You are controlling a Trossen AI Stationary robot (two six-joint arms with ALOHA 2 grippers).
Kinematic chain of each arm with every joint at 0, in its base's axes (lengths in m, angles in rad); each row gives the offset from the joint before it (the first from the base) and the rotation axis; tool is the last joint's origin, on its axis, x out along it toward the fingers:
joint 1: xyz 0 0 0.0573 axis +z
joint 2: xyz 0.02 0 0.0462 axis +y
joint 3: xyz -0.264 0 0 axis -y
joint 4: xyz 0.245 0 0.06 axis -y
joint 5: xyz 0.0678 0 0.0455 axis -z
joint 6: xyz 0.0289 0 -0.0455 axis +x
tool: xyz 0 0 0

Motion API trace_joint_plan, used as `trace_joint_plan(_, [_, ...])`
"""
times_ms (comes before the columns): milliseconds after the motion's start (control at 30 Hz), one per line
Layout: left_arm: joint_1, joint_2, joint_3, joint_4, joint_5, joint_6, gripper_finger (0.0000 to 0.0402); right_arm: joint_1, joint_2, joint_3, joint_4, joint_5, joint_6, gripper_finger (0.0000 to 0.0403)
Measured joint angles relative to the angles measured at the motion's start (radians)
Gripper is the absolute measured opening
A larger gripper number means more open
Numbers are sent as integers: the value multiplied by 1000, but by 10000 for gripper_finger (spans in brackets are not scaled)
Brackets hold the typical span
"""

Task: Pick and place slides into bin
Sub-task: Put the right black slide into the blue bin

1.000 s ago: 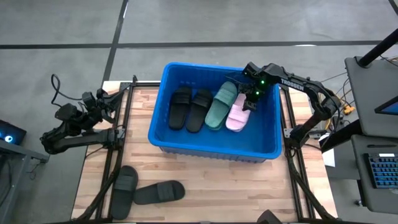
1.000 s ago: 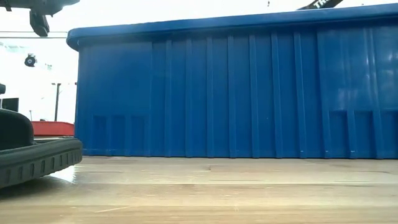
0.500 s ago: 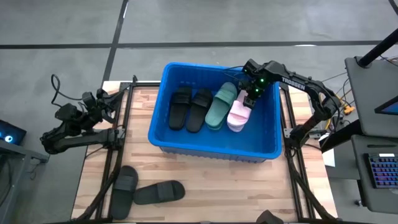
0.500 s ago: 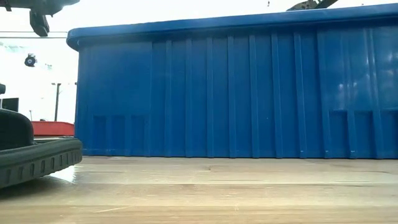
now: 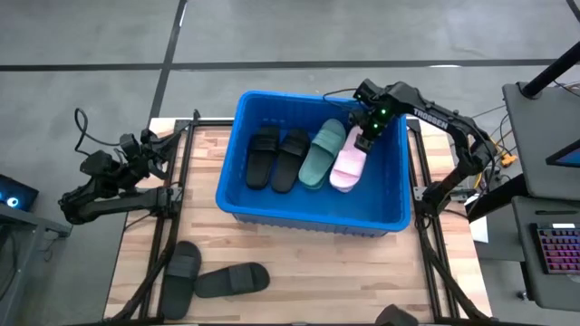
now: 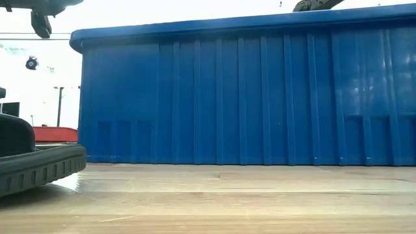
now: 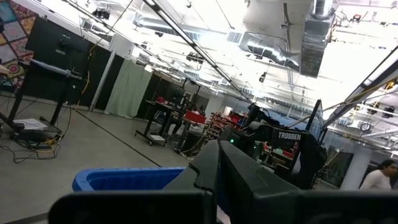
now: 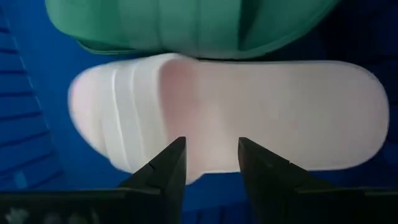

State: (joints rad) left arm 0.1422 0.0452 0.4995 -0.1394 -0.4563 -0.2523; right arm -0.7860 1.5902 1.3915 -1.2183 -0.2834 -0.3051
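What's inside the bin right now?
The bin holds four slides in a row: two black, one green, one pink. The right gripper covers the pink one's far end.

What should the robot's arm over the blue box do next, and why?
Probably lift the right gripper up and out of the bin. Its fingers are open with nothing between them, and the pink slide lies in the bin beside the green slide. Two black slides wait on the table outside the bin.

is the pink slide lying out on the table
No, in the high view the pink slide lies inside the blue bin, beside a green slide; only two dark slides are on the table.
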Motion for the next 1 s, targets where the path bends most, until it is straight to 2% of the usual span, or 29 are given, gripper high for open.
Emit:
trace_joint_plan(333, [0,0,0,0,-2,-3,0,25,-23,136,3,13,187,136])
trace_joint_plan(467, [0,0,0,0,0,-4,0,74,-65,230,11,206,359,130])
trace_joint_plan(533, [0,0,0,0,13,-4,0,122,-100,263,43,260,398,125])
trace_joint_plan(667, [0,0,0,0,55,-3,0,273,-190,289,206,272,528,115])
trace_joint_plan(733, [0,0,0,0,73,0,0,375,-228,286,299,332,596,110])
trace_joint_plan(900, [0,0,0,-1,104,4,0,672,-277,254,474,617,688,96])
trace_joint_plan(1000, [0,0,0,-2,164,3,0,835,-263,225,536,788,716,88])
